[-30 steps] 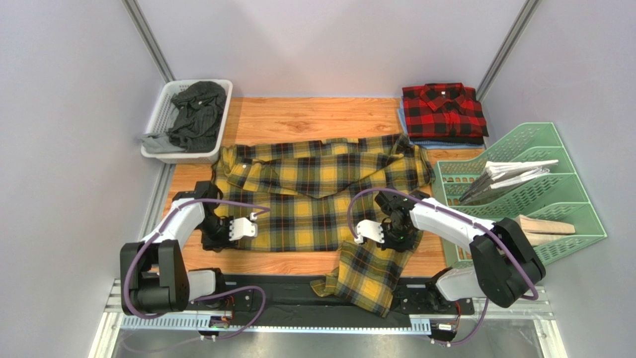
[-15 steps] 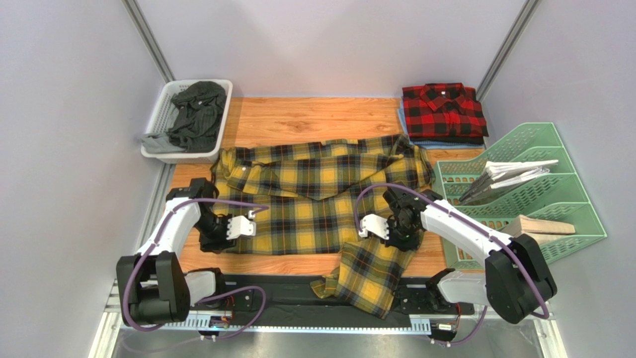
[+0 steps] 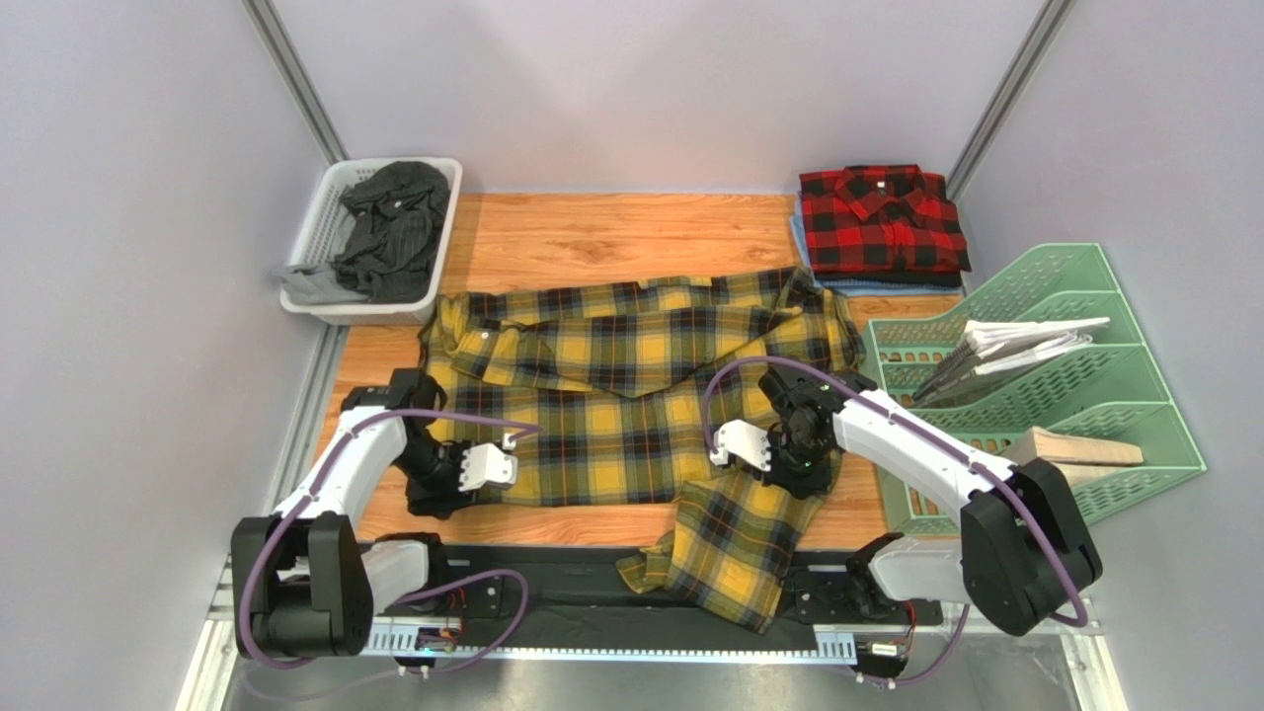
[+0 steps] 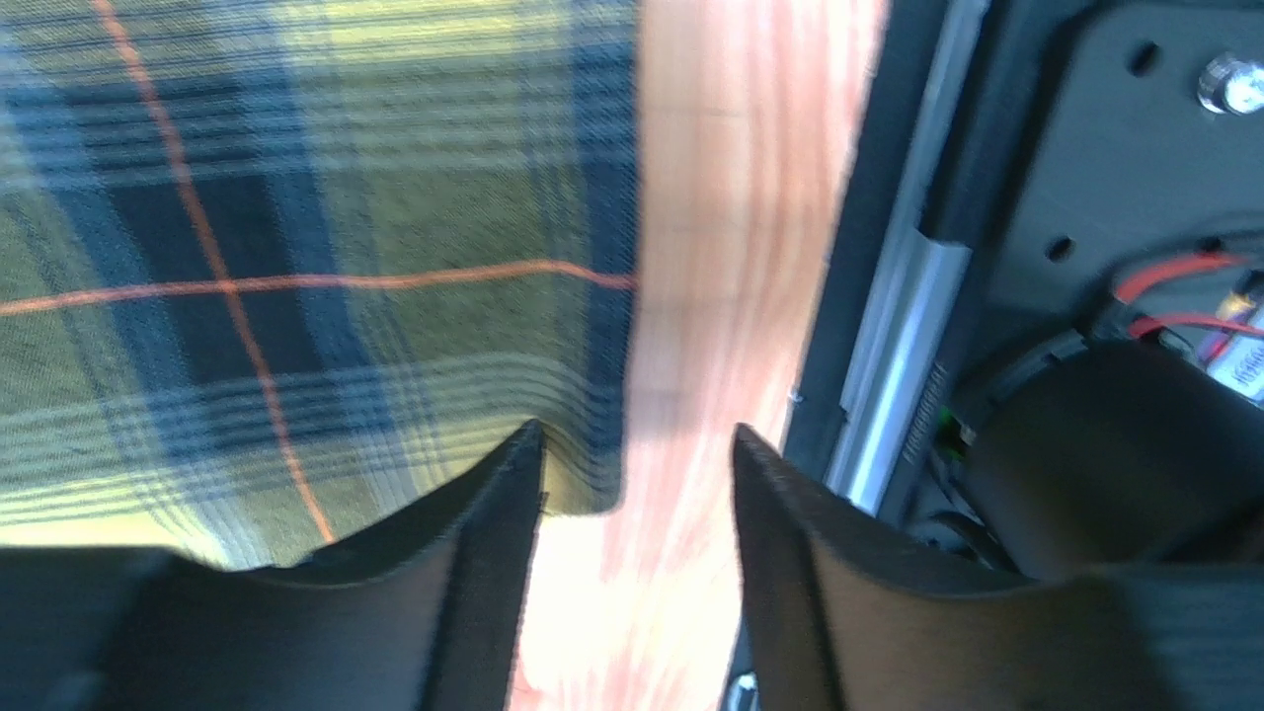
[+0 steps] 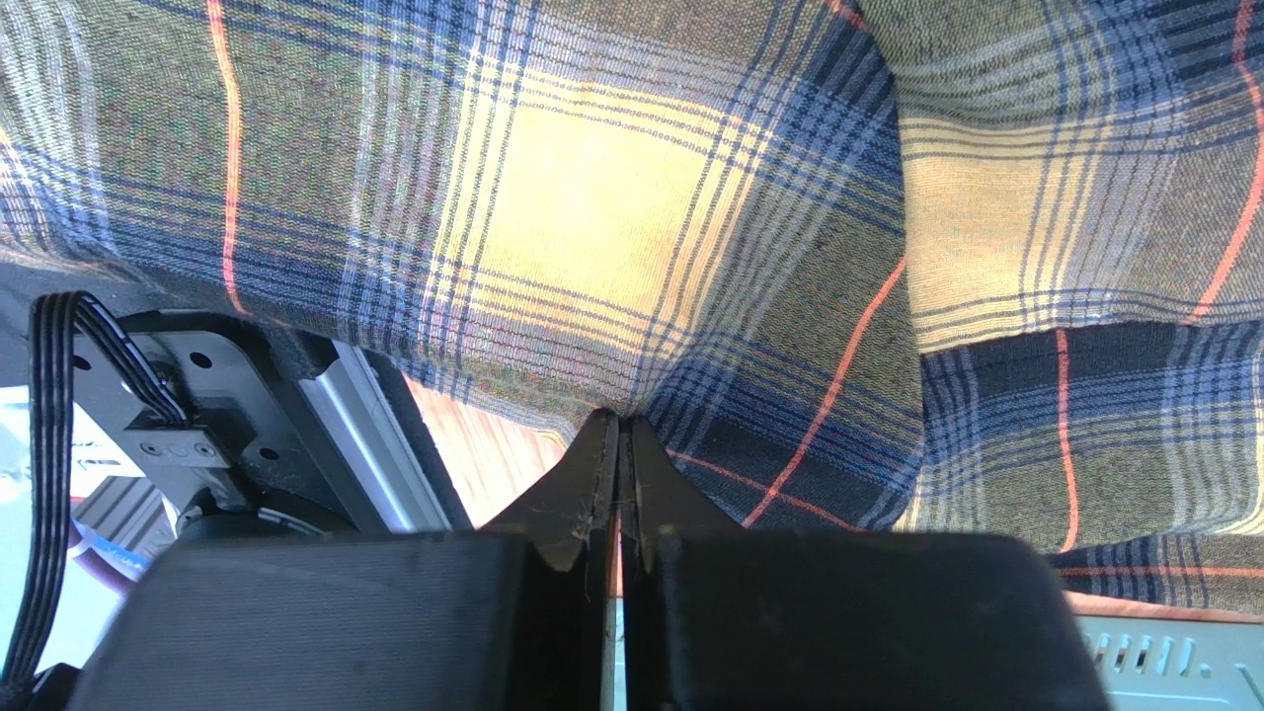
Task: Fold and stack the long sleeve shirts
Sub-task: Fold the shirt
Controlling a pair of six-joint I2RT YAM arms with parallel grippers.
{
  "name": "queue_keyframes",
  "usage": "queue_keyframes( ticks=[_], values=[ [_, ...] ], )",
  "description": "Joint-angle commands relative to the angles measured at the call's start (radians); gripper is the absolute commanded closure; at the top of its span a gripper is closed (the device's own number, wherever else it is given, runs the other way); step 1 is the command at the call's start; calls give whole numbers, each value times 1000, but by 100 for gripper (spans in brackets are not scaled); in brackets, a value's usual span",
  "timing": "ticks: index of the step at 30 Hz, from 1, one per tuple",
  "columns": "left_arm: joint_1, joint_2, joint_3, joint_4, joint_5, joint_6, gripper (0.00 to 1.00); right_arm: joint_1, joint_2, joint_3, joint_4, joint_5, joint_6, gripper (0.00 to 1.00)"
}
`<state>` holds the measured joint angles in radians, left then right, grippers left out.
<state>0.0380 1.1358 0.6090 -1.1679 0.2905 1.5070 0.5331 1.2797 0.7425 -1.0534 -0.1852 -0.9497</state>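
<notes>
My left end effector [image 4: 635,445] stood apart at the near hem of the yellow shirt [image 3: 623,400], spread on the tabletop [image 3: 594,237]. My right end effector [image 5: 619,422] was together, apparently pinching its cloth. That thin pinch could slip, leaving a crooked fold.

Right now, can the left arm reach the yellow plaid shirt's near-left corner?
Probably yes: the left gripper, jaws open, sits right at the corner of the yellow plaid shirt, with only bare tabletop between.

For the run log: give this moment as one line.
left fingers open at edge of yellow shirt | right fingers shut on yellow shirt | red shirt folded, far right
</notes>
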Motion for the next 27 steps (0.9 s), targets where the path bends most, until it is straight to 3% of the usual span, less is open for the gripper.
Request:
queue_keyframes(
  ticks=[1, 5, 6, 7, 16, 21, 27],
  values=[
    [-35, 2, -18, 102, 16, -73, 55, -4, -2, 44, -13, -22, 20, 100],
    [-35, -28, -12, 64, 6, -30, 83, -2, -19, 54, -39, -23, 19, 100],
    [-35, -33, -3, 50, 16, -30, 96, -5, -23, 57, -46, -25, 17, 100],
    [-35, -33, 24, 24, 19, -36, 100, -4, -35, 58, -52, -26, 17, 100],
    [22, 13, 234, -136, 98, -11, 100, -83, -100, 148, -160, -36, -23, 100],
    [43, 85, 323, -136, 114, -17, 100, -159, -36, 270, -218, -56, -66, 100],
    [45, 225, 536, -96, 133, -83, 100, -220, 114, 512, -264, -66, -124, 100]
  ],
)
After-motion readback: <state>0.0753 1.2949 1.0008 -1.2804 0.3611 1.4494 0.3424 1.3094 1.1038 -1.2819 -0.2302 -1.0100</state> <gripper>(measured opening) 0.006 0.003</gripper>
